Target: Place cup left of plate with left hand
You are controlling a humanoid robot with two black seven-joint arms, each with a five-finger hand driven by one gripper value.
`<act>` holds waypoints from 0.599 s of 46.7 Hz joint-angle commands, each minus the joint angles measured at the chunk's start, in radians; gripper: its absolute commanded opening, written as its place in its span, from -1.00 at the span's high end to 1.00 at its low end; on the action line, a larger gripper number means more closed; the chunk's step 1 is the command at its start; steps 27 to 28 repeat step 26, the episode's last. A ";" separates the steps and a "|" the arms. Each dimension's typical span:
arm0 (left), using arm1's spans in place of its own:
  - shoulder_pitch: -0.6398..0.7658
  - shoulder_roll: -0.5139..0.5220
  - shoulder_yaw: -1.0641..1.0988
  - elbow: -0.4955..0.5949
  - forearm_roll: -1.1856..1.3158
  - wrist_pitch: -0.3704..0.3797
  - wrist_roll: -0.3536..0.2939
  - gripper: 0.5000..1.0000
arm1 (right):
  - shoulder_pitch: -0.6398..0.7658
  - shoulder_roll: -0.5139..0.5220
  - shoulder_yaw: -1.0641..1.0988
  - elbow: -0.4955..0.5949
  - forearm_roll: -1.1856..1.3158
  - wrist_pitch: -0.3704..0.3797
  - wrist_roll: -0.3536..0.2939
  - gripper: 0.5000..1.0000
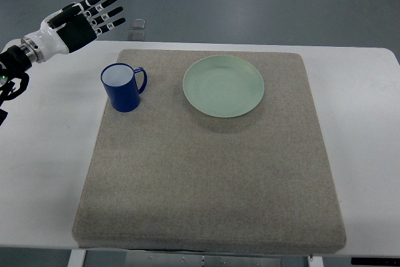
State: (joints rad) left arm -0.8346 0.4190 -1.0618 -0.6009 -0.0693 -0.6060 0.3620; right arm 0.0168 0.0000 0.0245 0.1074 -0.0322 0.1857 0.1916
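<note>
The left hand [84, 18] hangs above the table's far-left corner, its arm coming in from the left edge, fingers [103, 10] stretched out and slightly fanned, pointing toward the right and far side, with nothing held. From it the cup [124, 88] lies toward the near side and a little to the right, apart from the hand, with bare table and the edge of the mat [206, 186] between them. The cup stands upright on the mat's far-left part, its mouth open to the camera and its handle [141, 79] turned right, toward the plate [223, 85], so the side facing the hand is smooth wall. The plate rests on the mat just right of the cup, near but not touching, a strip of mat showing between handle and rim. As things lie, the cup already sits left of the plate, so the placing looks done or nearly so, and the hand is clear of it. Should the hand go for the cup, it would need to drop toward the near side and turn its palm to the cup's wall. The left is the only hand near; the right arm does not show. The table [369, 154] runs white around the mat.
</note>
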 commanded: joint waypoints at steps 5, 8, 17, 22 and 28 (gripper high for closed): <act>0.002 0.000 -0.001 0.000 0.000 0.000 0.000 -0.99 | 0.000 0.000 0.000 0.000 0.000 0.000 0.000 -0.73; 0.002 0.000 -0.001 0.000 0.000 0.000 0.000 -0.99 | 0.000 0.000 0.000 0.000 0.000 0.000 0.000 -0.73; 0.000 0.000 -0.001 0.000 0.002 0.000 -0.001 -0.99 | 0.005 0.000 0.002 0.002 -0.002 0.001 0.000 -0.73; 0.002 0.000 -0.001 0.000 0.002 0.000 -0.001 -0.99 | 0.005 0.000 0.002 0.002 -0.002 0.000 0.000 -0.73; 0.002 0.000 -0.001 0.000 0.002 0.000 -0.001 -0.99 | 0.000 0.000 0.000 0.002 -0.003 0.001 0.002 -0.73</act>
